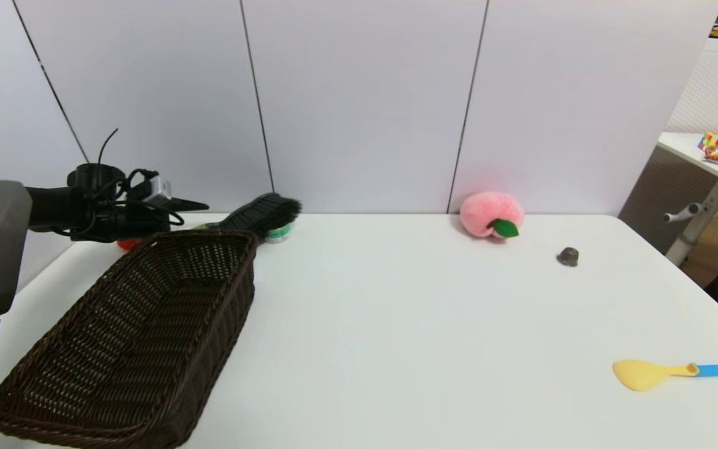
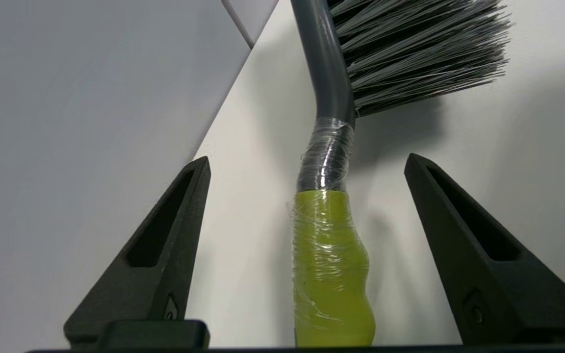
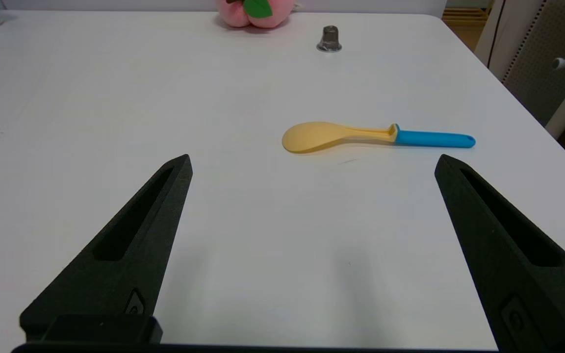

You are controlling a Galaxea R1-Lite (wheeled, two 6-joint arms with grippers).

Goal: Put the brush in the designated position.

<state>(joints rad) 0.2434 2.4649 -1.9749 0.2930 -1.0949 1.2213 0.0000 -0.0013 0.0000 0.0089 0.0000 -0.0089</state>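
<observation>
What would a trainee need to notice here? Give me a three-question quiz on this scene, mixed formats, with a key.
1. True or false: the left gripper is shut on the brush.
2. Multiple choice: the yellow spoon lies
A. in the wicker basket
B. against the pink plush peach
C. on the table, near its front right side
3. Fill in: in the left wrist view, the brush's lime-green handle sits ____ the two open fingers.

Key
1. False: the fingers stand apart on either side of the handle, not touching it.
2. C
3. between
</observation>
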